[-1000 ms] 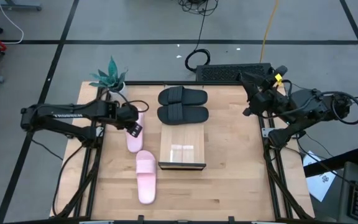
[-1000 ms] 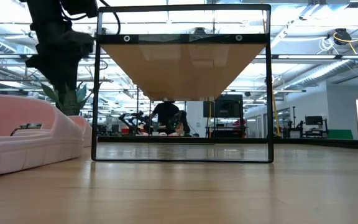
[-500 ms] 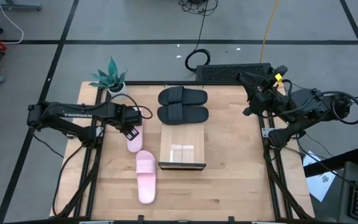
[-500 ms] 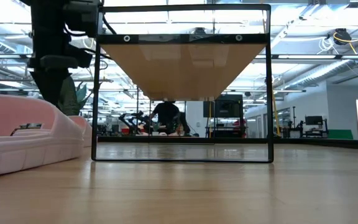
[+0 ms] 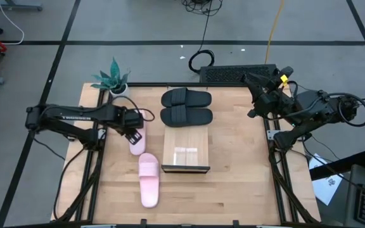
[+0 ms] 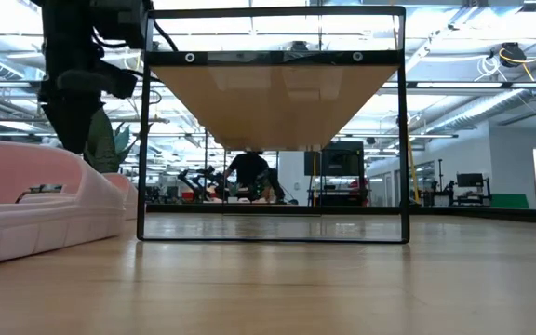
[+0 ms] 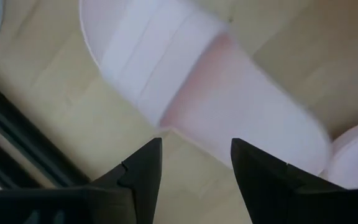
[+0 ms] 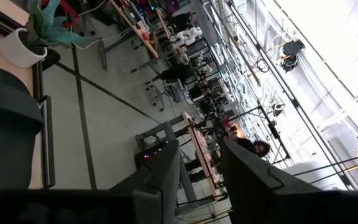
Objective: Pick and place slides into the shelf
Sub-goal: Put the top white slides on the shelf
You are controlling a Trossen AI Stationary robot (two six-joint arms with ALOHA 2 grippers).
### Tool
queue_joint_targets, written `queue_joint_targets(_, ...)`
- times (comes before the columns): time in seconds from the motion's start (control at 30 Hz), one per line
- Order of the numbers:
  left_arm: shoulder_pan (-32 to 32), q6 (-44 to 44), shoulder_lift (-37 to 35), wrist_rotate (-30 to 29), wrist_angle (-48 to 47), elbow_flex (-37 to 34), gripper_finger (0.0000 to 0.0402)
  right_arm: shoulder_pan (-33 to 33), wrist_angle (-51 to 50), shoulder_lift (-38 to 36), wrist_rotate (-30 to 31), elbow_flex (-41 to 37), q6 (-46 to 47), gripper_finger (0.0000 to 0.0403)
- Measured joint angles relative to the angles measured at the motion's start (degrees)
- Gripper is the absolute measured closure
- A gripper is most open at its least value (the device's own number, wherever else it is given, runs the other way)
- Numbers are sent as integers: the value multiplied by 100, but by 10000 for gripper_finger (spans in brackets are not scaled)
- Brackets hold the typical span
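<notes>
Pink slide partly hidden under left gripper, fingers spread apart over it, right gripper parted, idle.

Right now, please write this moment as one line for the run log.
left gripper: open, over far pink slide | right gripper: open, waiting at table's right edge | black slides: on top of shelf | shelf: empty inside

potted plant at table's far-left corner, coiled black cable on floor
</notes>
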Motion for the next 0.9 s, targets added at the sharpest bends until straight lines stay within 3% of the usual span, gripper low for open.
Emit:
queue_joint_targets(0.13, 274, -155, -416, 356, 431, 13, 211, -1, 27, 0, 0, 0, -22, 293)
queue_joint_targets(0.33, 882, 332, -909, 475, 1080, 24, 211, -1, 100, 2, -11, 0, -22, 293)
queue_joint_targets(0.63, 2248, 1833, -516, 1962, 1079, 24, 211, -1, 600, 166, -13, 0, -317, 293)
queue_joint_targets(0.9, 2859, 3028, -80, 2551, 1114, 24, 211, -3, 684, 325, -11, 0, -351, 293)
